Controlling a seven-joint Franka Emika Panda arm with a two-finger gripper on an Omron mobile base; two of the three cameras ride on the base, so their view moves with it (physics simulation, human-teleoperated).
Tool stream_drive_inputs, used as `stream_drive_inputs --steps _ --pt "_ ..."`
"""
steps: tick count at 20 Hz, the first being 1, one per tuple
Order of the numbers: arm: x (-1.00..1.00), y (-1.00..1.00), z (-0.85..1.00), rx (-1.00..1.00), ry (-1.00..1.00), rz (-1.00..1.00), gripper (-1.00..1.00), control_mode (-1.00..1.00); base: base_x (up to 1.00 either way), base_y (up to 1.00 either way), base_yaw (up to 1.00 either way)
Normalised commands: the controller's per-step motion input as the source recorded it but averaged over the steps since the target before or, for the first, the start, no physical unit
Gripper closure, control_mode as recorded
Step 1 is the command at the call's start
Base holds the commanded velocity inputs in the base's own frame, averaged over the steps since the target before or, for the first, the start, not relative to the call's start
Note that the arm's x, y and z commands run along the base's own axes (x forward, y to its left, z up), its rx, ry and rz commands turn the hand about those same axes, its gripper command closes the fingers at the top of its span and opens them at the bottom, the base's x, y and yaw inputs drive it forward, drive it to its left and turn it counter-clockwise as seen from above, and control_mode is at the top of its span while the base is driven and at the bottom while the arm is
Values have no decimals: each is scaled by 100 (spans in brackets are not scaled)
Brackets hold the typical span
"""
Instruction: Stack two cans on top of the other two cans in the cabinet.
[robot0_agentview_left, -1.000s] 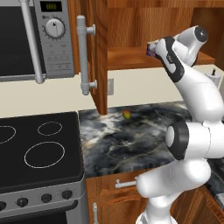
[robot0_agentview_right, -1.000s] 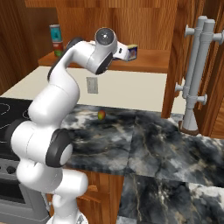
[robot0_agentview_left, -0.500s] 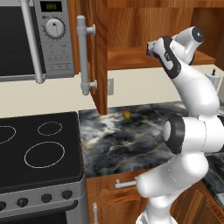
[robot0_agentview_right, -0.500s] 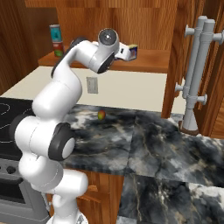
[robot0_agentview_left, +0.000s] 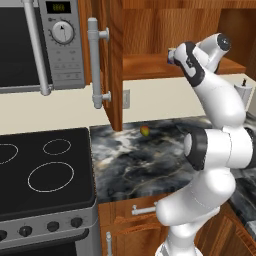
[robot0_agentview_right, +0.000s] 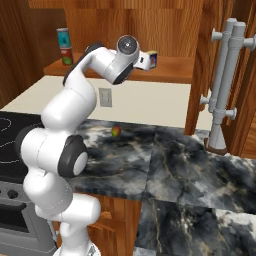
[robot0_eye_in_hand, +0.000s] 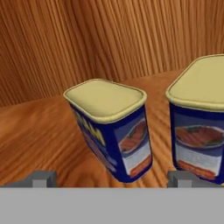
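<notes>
Blue tins with cream lids stood just ahead of the end effector (robot0_eye_in_hand: 112, 179), whose fingers were spread wide and held nothing. The nearer can (robot0_eye_in_hand: 111, 129) sat between the fingertips' line; a second can (robot0_eye_in_hand: 199, 113) stood just beside it. Farther along the cabinet (robot0_agentview_right: 175, 67) shelf, two other cans (robot0_agentview_right: 64, 46) already appeared stacked. One stacking seemingly remained.
</notes>
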Motion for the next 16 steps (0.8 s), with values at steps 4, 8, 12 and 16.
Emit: stream_drive_inputs --steps 4,8,12,16 --pt "15 -9 -1 0 0 3 -100 -100 0 0 0" --pt "12 -6 0 0 0 1 -100 -100 0 0 0" --pt "8 -2 0 -1 0 0 -100 -100 0 0 0" --pt "14 0 0 0 0 0 -100 -100 0 0 0"
